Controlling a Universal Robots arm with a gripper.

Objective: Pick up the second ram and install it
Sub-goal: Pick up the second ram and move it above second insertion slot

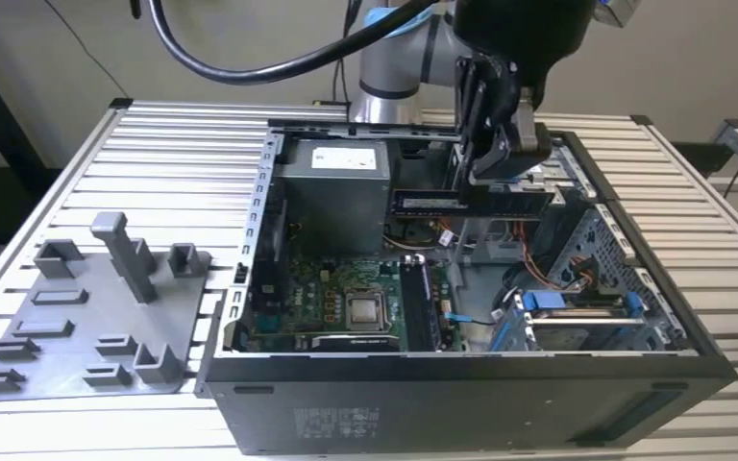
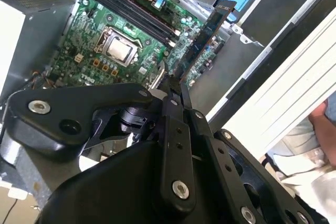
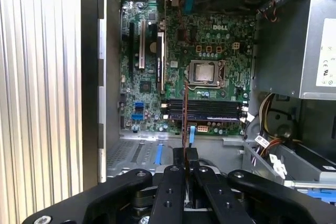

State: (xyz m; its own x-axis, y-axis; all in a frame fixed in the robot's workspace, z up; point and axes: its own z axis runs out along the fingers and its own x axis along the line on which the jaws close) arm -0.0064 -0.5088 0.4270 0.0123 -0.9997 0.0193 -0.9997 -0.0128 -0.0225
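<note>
Table: the slatted top is being used as the base; a grey fixture tray is lying toward the exterior view's left, beside the case.
Computer case: it is lying on its side with the panel off.
Motherboard: it is being viewed flat on the case floor, with the memory slots just beside the processor socket.
Gripper: it is being held above the open case, near the power supply. The fingers are pinching the stick from both flat sides.
Second ram: it is being carried clear of the board, well above the slots. In the first wrist view it is seen edge-on as a thin line.
Risk, alignment: the stick appears to be lying across the slots' run, so a descent without turning would likely be landing it on the slot walls.
Risk, grip: the hold looks centred, but seating force could be tilting the stick and leaving one end unlatched.
Risk, clearance: cables near the drive bay could be snagged.
</note>
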